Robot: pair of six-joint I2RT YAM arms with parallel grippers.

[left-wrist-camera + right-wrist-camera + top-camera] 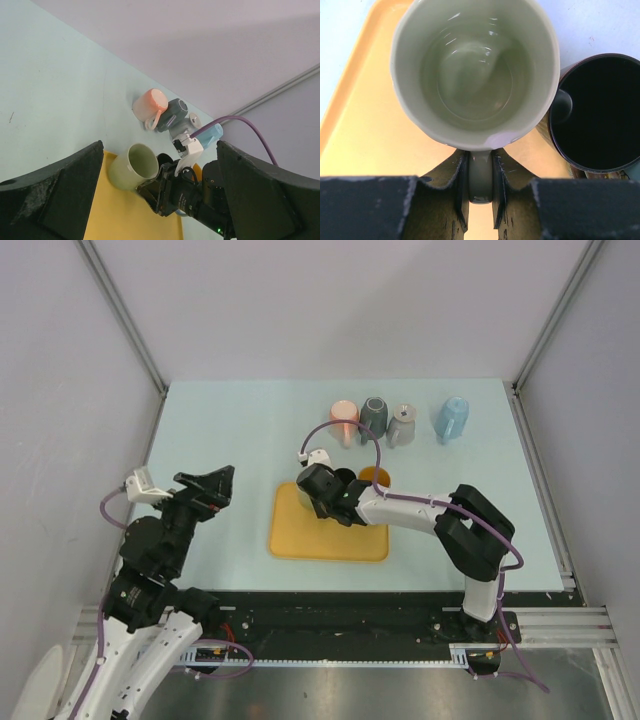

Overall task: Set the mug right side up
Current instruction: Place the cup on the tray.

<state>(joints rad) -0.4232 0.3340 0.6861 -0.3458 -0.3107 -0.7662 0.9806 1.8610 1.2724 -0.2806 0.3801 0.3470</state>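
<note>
Left gripper [212,490] spread wide at table's left, yellow tray [300,540] at centre, pale green mug [475,75] on it, empty, long axis upright, mouth facing the right wrist camera, handle pinched by right gripper [481,175], dark mug [600,115] upright just beside, contents unclear.

The mug [475,75] stands on the tray [300,540], second mug [600,110] right, row of mugs [374,416] behind.

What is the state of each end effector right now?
Left end effector: open, holding nothing.
Right end effector: closed on the cream mug, at its handle.
</note>
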